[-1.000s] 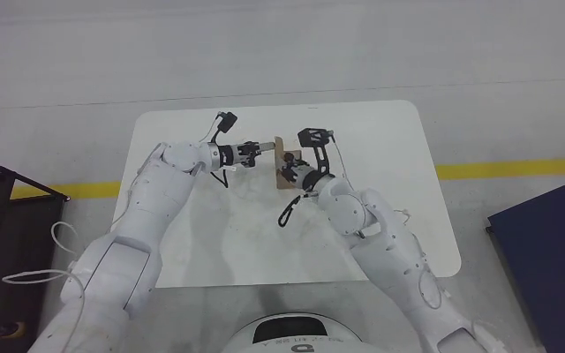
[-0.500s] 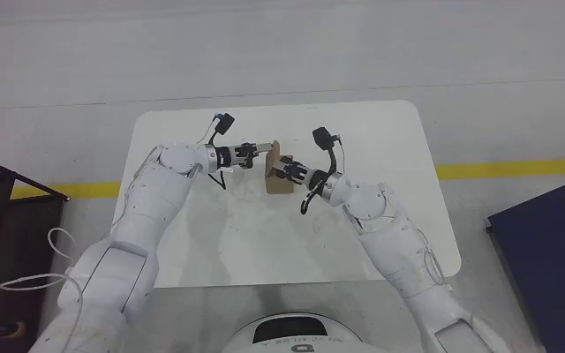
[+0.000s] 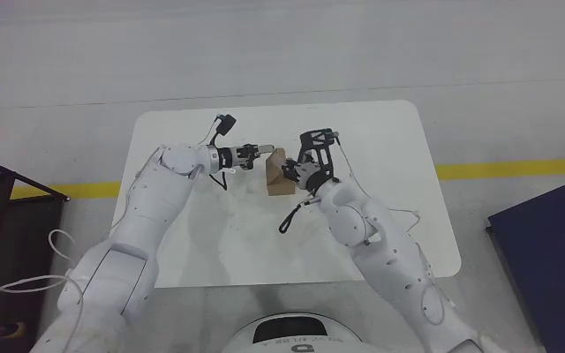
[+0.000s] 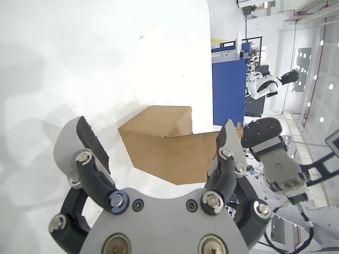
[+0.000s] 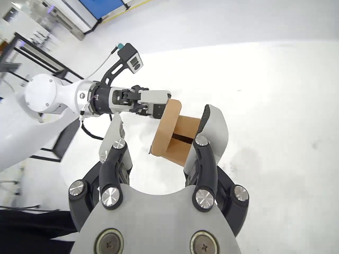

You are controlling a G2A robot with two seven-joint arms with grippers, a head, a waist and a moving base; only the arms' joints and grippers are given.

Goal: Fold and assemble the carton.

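**Two sides to steady on a half-folded carton (image 3: 280, 173)**

It stands mid-counter (image 3: 380, 150) between the left end effector (image 4: 156, 129) and right end effector (image 5: 163, 117), both spread wide, neither clamping. One right finger (image 5: 214, 125) seems to touch its side. Best to brace there and press the raised flap (image 5: 172, 113) down slowly and squarely.

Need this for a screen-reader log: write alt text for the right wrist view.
A half-folded brown carton stands on the white table between the open fingers of the right gripper. The left gripper, also open, meets the carton's raised flap on the far side.
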